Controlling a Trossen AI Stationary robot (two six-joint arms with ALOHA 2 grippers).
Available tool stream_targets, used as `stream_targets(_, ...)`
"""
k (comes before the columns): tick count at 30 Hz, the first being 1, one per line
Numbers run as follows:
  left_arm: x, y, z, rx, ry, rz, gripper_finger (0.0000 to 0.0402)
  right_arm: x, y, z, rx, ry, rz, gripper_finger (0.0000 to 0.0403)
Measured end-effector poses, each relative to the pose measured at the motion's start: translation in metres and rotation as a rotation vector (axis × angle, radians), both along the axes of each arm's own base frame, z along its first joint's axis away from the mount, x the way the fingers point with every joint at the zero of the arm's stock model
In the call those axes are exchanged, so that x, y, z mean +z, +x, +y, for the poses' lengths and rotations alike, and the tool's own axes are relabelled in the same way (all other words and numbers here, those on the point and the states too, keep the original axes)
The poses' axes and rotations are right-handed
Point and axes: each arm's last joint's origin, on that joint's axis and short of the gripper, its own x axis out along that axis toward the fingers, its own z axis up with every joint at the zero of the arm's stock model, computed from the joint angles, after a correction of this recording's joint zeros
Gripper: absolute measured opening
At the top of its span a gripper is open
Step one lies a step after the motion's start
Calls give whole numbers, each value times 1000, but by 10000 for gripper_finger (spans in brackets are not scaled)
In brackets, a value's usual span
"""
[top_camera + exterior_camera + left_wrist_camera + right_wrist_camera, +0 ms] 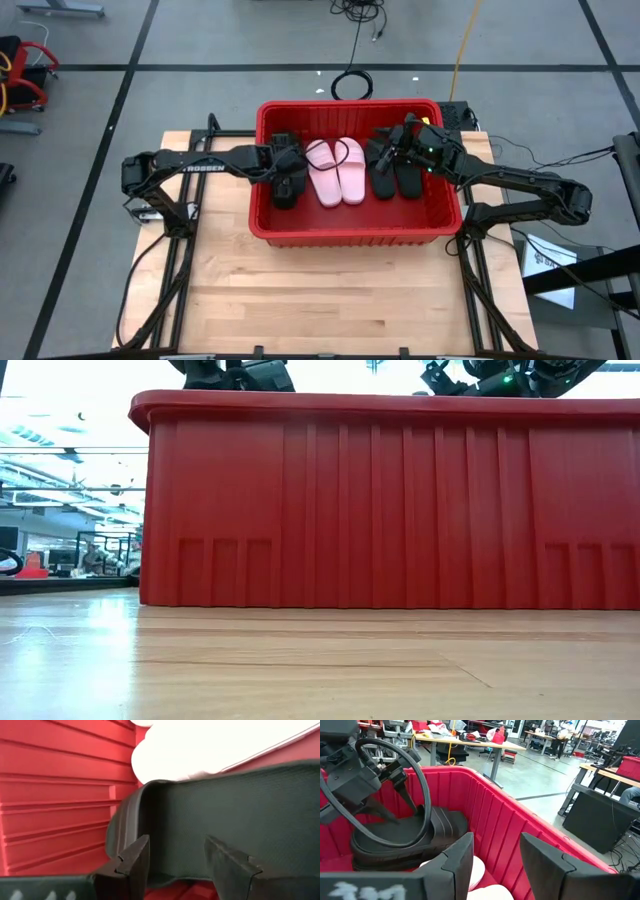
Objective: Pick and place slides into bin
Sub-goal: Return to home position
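The red bin (355, 232) stands at the table's far middle, and its near wall fills the low view (390, 510). Inside it, two pale pink slides (338, 172) lie side by side in the middle. Black slides lie at the left (287, 192) and at the right (398, 180). My left gripper (290, 172) is open inside the bin, just over the left black slide (225, 805), which fills the space ahead of its fingers. My right gripper (385, 150) is open and empty above the right black slides, near the bin's far wall (485, 800).
The bin's ribbed walls (55, 795) close in on both grippers. Bare wooden tabletop (330, 300) lies in front of the bin. My left arm and its looped cable (395, 780) show in the right wrist view, over a black slide (410, 840).
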Motion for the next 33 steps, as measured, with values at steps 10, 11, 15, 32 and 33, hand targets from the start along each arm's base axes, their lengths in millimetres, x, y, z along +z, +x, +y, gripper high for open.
stream_targets(10, 19, -10, -6, 17, 39, -53, 186, 0, 1, 1, 45, 14, -9, 150)
stream_targets(11, 24, -13, -6, 19, 42, -68, 186, 0, 1, 2, 61, 16, -11, 150)
stream_targets(15, 52, -28, -14, 4, 55, -174, 186, 2, 2, 3, 102, 29, -34, 150)
stream_targets(32, 129, -93, -41, 91, -93, -690, 186, 22, -7, 17, 109, 237, -294, 151)
stream_targets(33, 130, -95, -41, 116, -112, -717, 186, 24, -8, 18, 112, 240, -304, 150)
